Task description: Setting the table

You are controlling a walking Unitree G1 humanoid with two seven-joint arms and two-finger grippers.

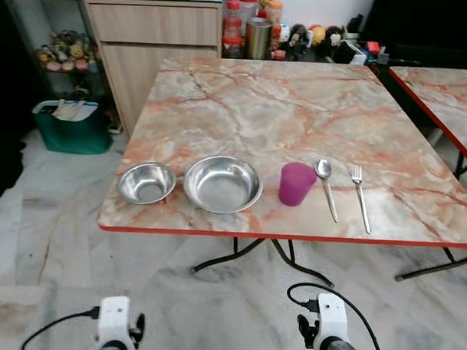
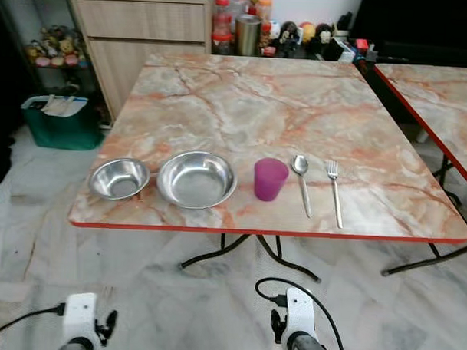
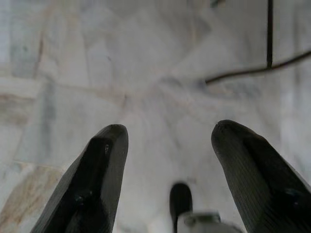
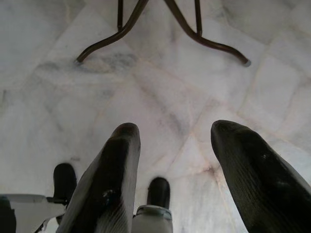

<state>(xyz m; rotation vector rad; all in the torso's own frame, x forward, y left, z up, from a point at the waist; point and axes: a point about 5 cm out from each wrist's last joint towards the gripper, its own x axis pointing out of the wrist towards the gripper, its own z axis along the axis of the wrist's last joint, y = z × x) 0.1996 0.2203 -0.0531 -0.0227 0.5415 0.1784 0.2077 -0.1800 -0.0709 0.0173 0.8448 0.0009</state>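
Hanging low at bottom of frame: left gripper (image 3: 165,170) and right gripper (image 4: 175,170), jaws spread wide, holding nothing. Sitting mid-frame along table (image 1: 297,100) near edge: small bowl (image 1: 146,182), large bowl (image 1: 222,183), cup (image 1: 297,183), spoon (image 1: 326,186), fork (image 1: 361,196). Approaching squarely, raising arms above edge before reaching.

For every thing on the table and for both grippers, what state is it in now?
Small bowl: upright, empty.
Big bowl: upright, empty, beside the small bowl.
Purple cup: upright, mouth up.
Spoon: lying flat, bowl end away from the robot.
Fork: lying flat, prongs away from the robot.
Left gripper: open, holding nothing, above the floor.
Right gripper: open, holding nothing, above the floor.
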